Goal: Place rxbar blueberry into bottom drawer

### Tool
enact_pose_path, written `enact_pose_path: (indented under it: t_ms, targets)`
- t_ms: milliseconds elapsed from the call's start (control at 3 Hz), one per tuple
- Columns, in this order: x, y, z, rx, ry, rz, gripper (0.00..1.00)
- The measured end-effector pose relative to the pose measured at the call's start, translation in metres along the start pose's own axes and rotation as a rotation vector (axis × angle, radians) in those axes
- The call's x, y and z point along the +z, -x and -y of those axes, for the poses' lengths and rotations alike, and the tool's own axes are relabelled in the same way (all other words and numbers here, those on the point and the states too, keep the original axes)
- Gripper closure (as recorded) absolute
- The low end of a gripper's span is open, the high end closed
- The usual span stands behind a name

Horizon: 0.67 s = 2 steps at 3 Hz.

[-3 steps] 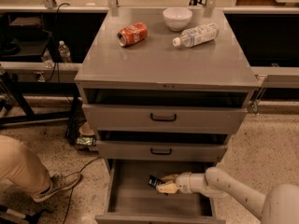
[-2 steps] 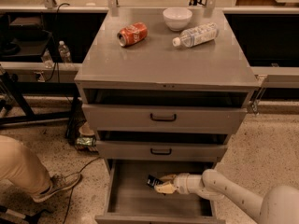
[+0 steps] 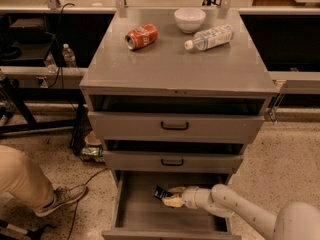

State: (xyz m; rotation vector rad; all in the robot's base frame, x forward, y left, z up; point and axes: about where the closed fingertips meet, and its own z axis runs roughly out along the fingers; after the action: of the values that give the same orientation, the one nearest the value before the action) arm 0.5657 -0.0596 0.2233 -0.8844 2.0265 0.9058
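Note:
The bottom drawer (image 3: 137, 211) is pulled open and shows a plain grey inside. My gripper (image 3: 168, 195) reaches into it from the right, low over the drawer floor near the middle back. Its pale fingers (image 3: 173, 201) are closed on the rxbar blueberry (image 3: 159, 192), a small dark bar that sticks out to the left of the fingertips. I cannot tell whether the bar touches the drawer floor.
On the cabinet top lie a red soda can (image 3: 141, 36), a white bowl (image 3: 189, 19) and a water bottle (image 3: 209, 37) on its side. The two upper drawers (image 3: 175, 126) are partly open. A person's leg and shoe (image 3: 60, 196) are at the left, with cables on the floor.
My gripper has moved a little to the left inside the bottom drawer, with the bar still in it. Nothing on the cabinet top has moved.

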Motion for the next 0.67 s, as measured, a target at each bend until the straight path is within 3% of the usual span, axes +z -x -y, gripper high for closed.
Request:
enact_pose_path:
  t_ms: [667]
  targets:
    - [0.017, -0.01, 0.0092, 0.008, -0.026, -0.016, 1.0]
